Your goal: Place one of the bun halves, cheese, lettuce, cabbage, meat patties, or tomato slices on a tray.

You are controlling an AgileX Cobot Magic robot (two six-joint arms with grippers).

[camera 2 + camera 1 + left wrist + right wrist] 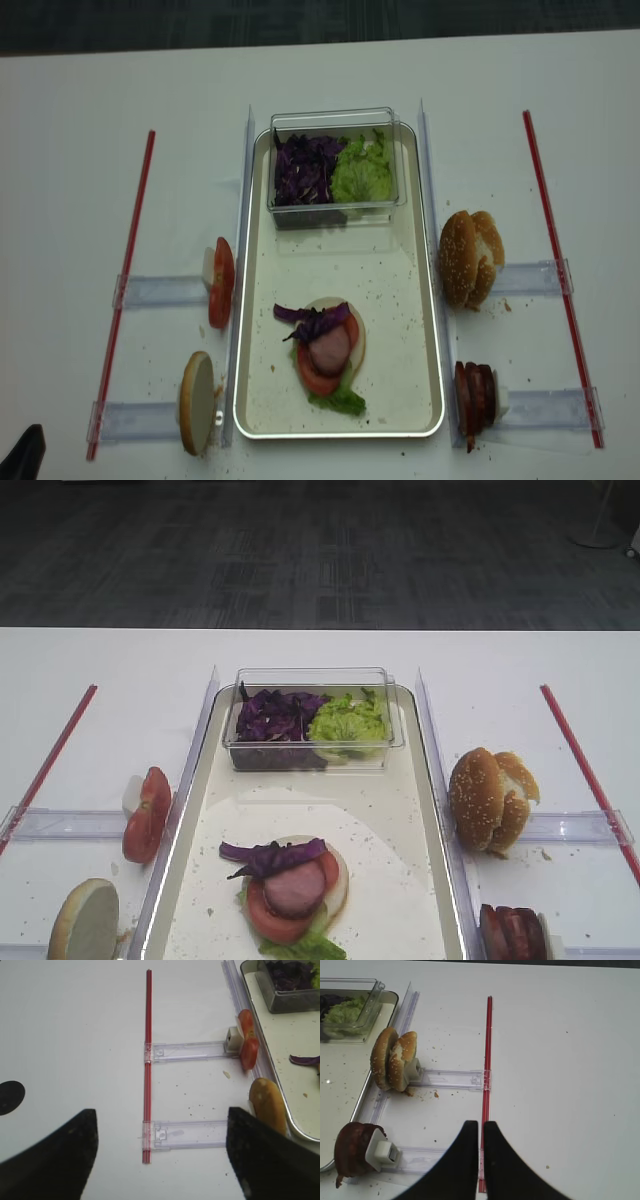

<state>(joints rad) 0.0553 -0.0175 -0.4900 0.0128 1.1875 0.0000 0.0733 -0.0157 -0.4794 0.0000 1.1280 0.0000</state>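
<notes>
The cream tray (390,820) holds a stack: a bun half (340,868), lettuce (300,948), a tomato slice (268,920), a meat patty (295,888) and purple cabbage (275,858) on top. More tomato slices (248,1042) and a bun half (268,1105) stand on racks left of the tray. Bun halves (394,1060) and meat patties (351,1147) stand on racks to its right. No cheese is in view. My left gripper (161,1120) hangs open and empty over the lower left rack. My right gripper (481,1125) is open and empty above a red strip.
A clear tub (310,672) with cabbage and lettuce sits at the tray's far end. Red strips (575,755) (147,1035) and clear plastic rails (452,1079) lie on the white table on both sides. Crumbs speckle the tray and table.
</notes>
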